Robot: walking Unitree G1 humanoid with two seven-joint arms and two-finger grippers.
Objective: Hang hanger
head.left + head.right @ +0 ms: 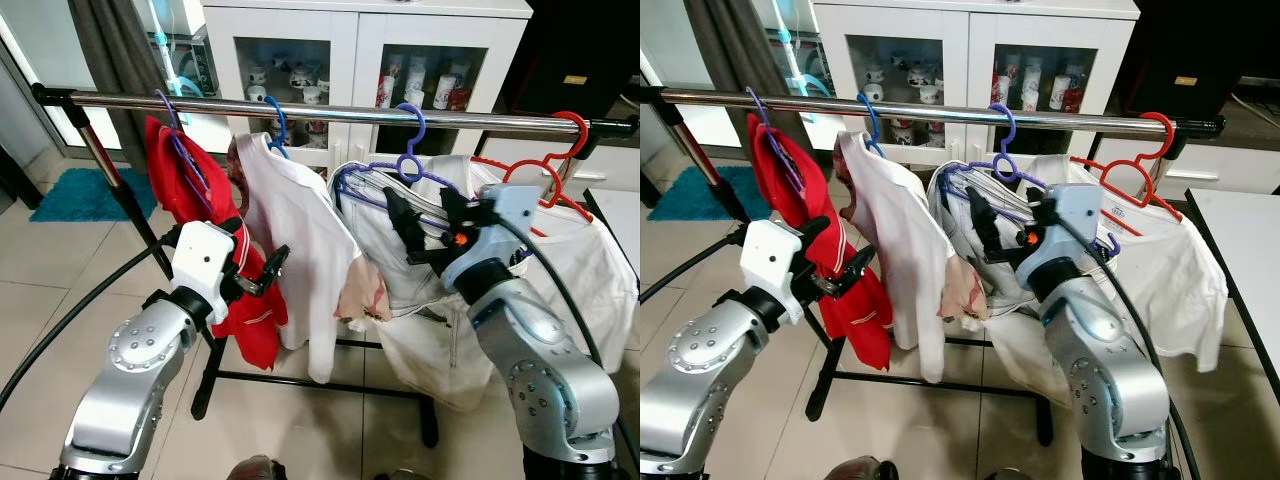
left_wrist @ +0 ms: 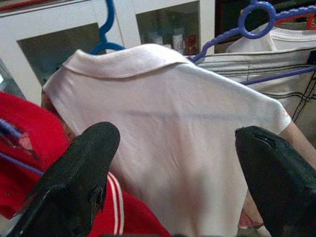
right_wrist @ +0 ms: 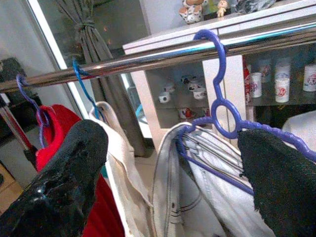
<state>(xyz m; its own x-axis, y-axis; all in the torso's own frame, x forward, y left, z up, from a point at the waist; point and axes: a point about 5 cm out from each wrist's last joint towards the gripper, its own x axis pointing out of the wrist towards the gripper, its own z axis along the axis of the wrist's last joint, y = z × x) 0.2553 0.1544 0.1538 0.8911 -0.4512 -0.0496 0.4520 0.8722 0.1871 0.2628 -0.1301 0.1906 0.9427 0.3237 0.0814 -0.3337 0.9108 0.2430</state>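
Hanger [image 3: 220,106]: purple, hooked over rail [image 3: 148,58]

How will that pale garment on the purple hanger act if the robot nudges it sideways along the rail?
The pale garment hangs in soft folds, so it would likely sway and bunch rather than move stiffly. The purple hanger holds the chrome rail by a thin hook, so it probably slides easily. With the white shirt crowded beside it, fabric may drag.

Probably a home: clothes rail [image 1: 330,112], mug cabinet [image 1: 360,50].
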